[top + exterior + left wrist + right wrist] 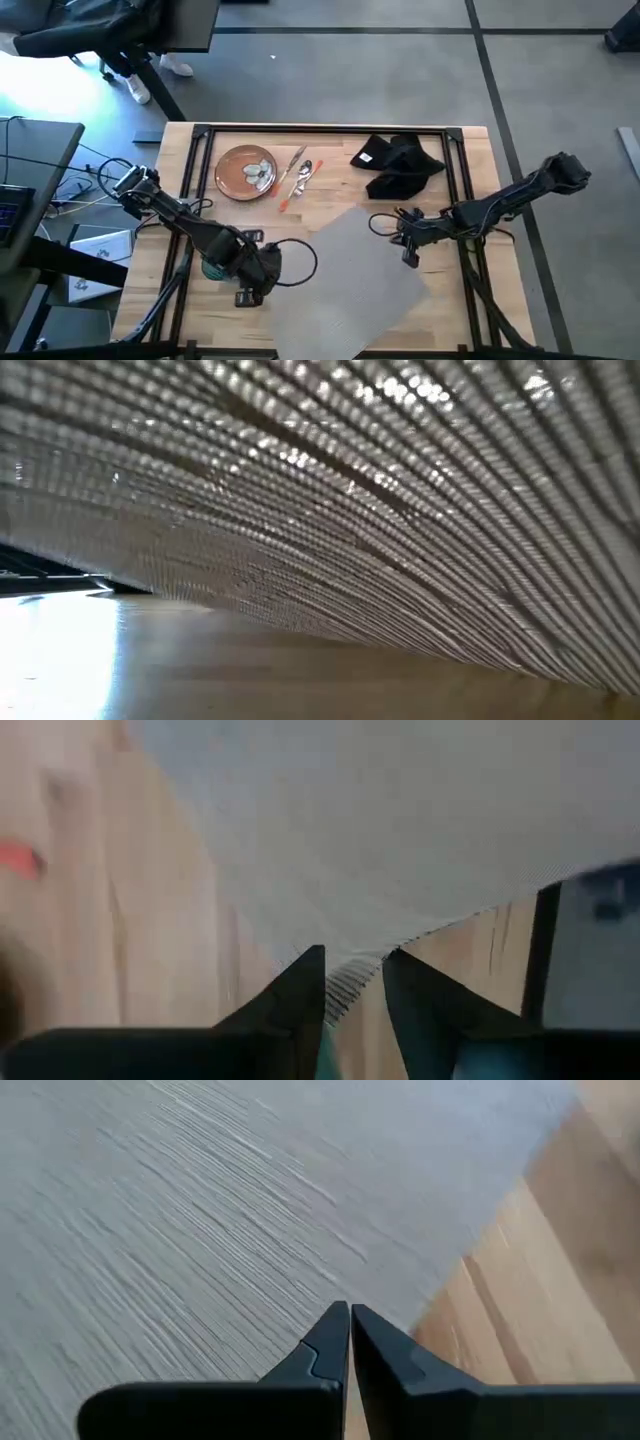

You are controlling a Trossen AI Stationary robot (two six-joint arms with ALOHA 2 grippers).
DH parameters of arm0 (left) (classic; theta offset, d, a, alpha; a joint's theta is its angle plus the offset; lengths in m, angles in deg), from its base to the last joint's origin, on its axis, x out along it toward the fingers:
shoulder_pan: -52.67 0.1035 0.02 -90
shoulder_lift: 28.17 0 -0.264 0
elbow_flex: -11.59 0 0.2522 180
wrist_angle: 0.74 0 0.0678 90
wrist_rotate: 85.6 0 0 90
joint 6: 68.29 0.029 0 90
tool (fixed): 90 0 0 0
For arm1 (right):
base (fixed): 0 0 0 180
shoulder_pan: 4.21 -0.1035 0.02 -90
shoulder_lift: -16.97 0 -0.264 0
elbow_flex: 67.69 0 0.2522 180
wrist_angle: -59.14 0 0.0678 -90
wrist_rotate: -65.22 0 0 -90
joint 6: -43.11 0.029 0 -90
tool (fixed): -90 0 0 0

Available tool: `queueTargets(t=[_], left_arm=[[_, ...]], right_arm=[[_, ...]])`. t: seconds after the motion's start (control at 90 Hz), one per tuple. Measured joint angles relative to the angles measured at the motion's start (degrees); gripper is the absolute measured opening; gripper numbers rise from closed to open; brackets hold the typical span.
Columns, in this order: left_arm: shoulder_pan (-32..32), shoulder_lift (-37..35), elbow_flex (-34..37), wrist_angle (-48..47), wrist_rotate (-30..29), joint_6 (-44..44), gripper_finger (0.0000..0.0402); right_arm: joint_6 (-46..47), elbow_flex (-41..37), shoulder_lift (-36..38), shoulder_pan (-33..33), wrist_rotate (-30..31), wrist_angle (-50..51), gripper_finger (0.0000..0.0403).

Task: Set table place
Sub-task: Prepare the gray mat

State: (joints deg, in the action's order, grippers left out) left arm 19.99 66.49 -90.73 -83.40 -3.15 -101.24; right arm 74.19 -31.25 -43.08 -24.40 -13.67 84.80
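The grey placemat (350, 280) lies askew on the near middle of the table (330, 195); in the low view the placemat (330, 500) arches up off the wood. My left gripper (353, 982) is at its left corner, and my right gripper (349, 1315) is at its far right edge, both shut on it. At the far edge rest the orange-brown plate (246, 172), the orange-handled cutlery (298, 175) and the black napkin (398, 165). The teal glass (214, 268) stands under my left arm. My left gripper has the placemat's corner (352, 970) between its two fingers, coming at it from the table's left side. The corner's frayed tip shows in the gap, raised off the wood. My right gripper has its fingertips together on the placemat's edge (395, 1315), coming from the table's right side. The fingers hide the place of contact.
The black frame rails (330, 128) run round the tabletop. The placemat's near corner reaches the table's near edge. Bare wood lies between the placemat and the plate, cutlery and napkin. A monitor and cables (60, 190) sit off the table's left side.
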Motion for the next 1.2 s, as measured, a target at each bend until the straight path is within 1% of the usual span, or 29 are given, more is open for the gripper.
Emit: queueTargets(t=[0.089, 0.189, 0.244, 0.356, 0.389, 0.444, 0.5, 0.544, 0.622, 0.689, 0.744, 0.8, 0.922, 1.044, 1.133, 1.2], left_arm=[[-0.06, 0.00, 0.62, 0.09, -2.94, 0.36, 0.0089], [1.12, 0.10, 1.88, -2.54, -3.10, -2.09, 0.0097], [2.24, 0.11, 1.92, -5.06, -1.09, -2.56, 0.0106], [6.56, 0.11, -0.49, -14.37, 8.69, -2.61, 0.0125], [7.93, 0.11, -1.94, -16.81, 10.53, -3.29, 0.0129], [9.46, 0.09, -4.44, -19.44, 10.71, -4.22, 0.0132], [9.78, 0.00, -6.40, -19.28, 7.98, -4.23, 0.0133], [9.00, -0.43, -6.99, -16.73, 4.88, -4.02, 0.0133], [7.46, -0.96, -6.54, -8.51, 0.72, -3.07, 0.0133], [6.00, -0.92, -4.41, -0.93, 0.59, -1.93, 0.0133], [4.82, -0.41, -1.24, 6.40, 0.96, -2.17, 0.0133], [3.45, 0.13, 2.24, 13.01, 1.01, -3.87, 0.0133], [0.65, 2.45, 10.43, 22.50, 1.66, -9.52, 0.0133], [-0.80, 6.12, 17.60, 27.65, 4.26, -15.20, 0.0133], [-0.92, 8.74, 20.00, 28.50, 5.09, -18.59, 0.0133], [-0.92, 11.09, 20.92, 28.73, 5.24, -19.31, 0.0133]], right_arm=[[-2.53, 0.02, 0.00, 0.00, 0.04, -2.24, 0.0000], [-2.72, 0.05, 0.00, 0.07, 0.21, -3.22, 0.0000], [-2.56, 0.05, 0.00, 0.33, 0.79, -3.22, 0.0000], [-2.66, 0.07, 0.00, 1.15, 0.41, -4.04, 0.0002], [-2.91, 0.07, 0.00, 1.48, 0.35, -5.15, 0.0003], [-2.94, 0.06, 0.00, 1.81, 0.23, -7.09, 0.0006], [-3.03, 0.05, -0.23, 1.96, 0.23, -8.88, 0.0009], [-3.24, 0.05, -0.90, 2.20, 0.45, -10.00, 0.0013], [-3.47, 0.00, -2.30, 2.28, 0.65, -10.66, 0.0023], [-2.89, 0.00, -4.51, 2.32, 0.05, -11.86, 0.0034], [-2.94, -0.04, -6.67, 2.30, -1.52, -12.53, 0.0045], [-3.69, -0.04, -8.99, 2.19, -3.39, -14.54, 0.0056], [-9.54, -0.04, -14.06, 2.16, -5.17, -18.00, 0.0071], [-13.54, 0.11, -18.33, 2.58, -5.77, -18.56, 0.0073], [-14.58, 0.13, -20.28, 2.58, -5.57, -17.79, 0.0073], [-13.69, 0.16, -20.63, 2.58, -5.54, -16.61, 0.0073]])
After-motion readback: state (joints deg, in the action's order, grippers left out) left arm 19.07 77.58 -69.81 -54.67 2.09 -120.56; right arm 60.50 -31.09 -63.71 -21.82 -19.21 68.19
